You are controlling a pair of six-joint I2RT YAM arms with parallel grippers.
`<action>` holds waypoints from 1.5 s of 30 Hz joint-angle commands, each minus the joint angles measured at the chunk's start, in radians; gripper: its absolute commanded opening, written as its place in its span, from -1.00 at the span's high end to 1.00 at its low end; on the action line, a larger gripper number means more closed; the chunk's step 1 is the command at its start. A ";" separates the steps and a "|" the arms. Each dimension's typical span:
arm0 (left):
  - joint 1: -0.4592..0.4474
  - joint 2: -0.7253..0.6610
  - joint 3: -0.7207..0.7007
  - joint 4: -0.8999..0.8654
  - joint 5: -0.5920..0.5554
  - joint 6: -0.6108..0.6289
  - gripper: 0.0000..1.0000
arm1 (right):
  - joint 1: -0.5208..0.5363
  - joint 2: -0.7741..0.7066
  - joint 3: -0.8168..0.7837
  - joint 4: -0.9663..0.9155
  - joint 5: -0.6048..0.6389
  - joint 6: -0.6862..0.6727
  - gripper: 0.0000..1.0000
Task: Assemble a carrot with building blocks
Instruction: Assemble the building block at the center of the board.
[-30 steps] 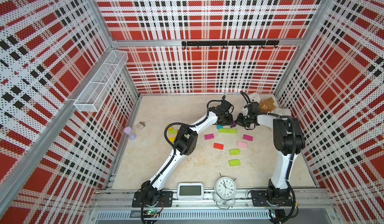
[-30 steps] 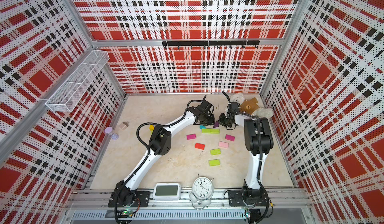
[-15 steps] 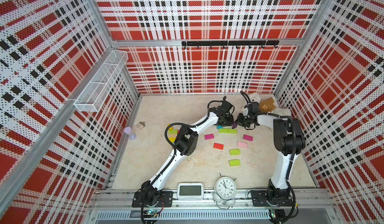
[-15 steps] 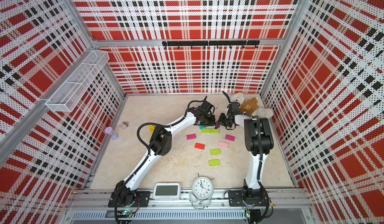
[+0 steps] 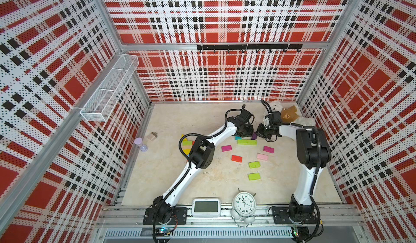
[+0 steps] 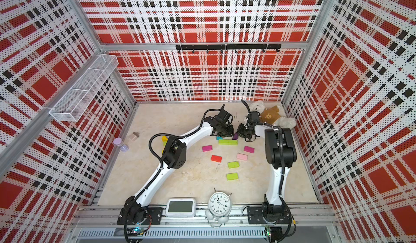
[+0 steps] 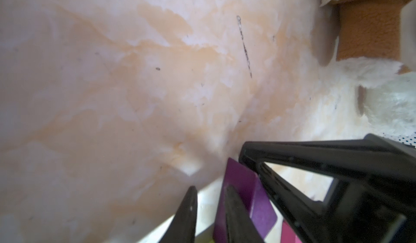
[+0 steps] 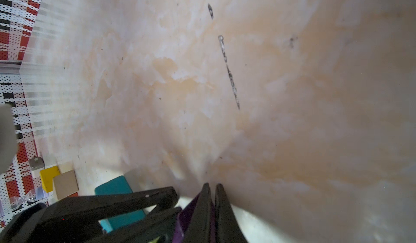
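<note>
Fingertips hidden from above. Purple wedge (image 7: pixel 243 178) btwn L gripper (image 7: pixel 209 189), near-closed, empty, and R gripper (image 8: pixel 212 185), closed tight; hold unclear.

Black hour numerals are printed round the white dial of the alarm clock (image 5: pixel 244 203) (image 6: pixel 219 201), seen in both top views. Only 10 and 11 can just be read, the rest being too small. The clock is set well apart from the jaws of the left gripper (image 5: pixel 245 132) and right gripper (image 5: pixel 263 133). A bear-face emblem (image 5: pixel 287 116) is borne on the brown jumper of the plush bear (image 5: pixel 275 106), near the right jaws.
</note>
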 commanded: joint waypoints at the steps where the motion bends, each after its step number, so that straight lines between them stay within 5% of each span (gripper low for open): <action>1: -0.013 0.029 0.037 0.010 0.009 -0.016 0.47 | -0.007 -0.045 -0.010 0.027 0.006 0.002 0.81; 37: -0.015 0.011 0.026 0.046 -0.011 -0.027 0.49 | -0.035 -0.047 -0.013 0.057 -0.003 0.019 0.81; 45: 0.020 -0.062 0.022 0.071 -0.044 -0.010 0.33 | -0.052 -0.114 0.044 0.004 0.012 0.000 0.79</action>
